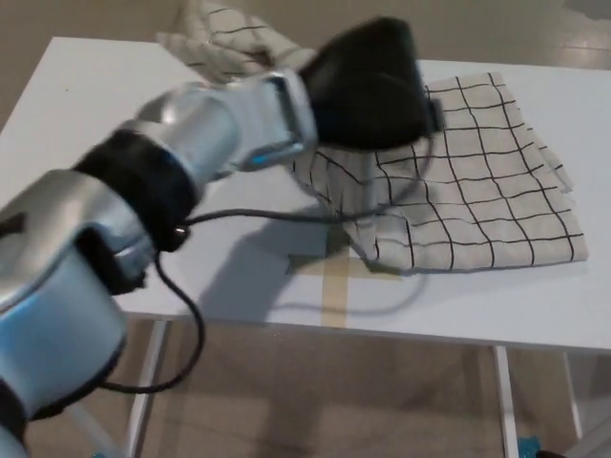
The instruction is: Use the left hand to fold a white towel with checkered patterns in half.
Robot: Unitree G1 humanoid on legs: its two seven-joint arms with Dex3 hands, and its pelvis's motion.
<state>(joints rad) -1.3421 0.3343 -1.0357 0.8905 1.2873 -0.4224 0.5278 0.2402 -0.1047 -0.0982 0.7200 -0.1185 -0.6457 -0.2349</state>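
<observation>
Left arm only in view, entering from 7 o'clock.

Robot hand [372,84]: matte black, bulky rounded shell, blurred; individual digits not separable.

Wrist section [239,129]: silver-grey metal, boxy bracket next to the black shell, small bluish glint on its lower face.

Forearm [143,181]: black band behind the silver part, soft matte look.

Upper segment [57,296]: large pale grey-blue rounded casing at 8 o'clock, dark mark on its left edge.

Cable [286,216]: thin, black, loops from the black band out toward 3 o'clock and back; a second loop hangs toward 6 o'clock.
</observation>
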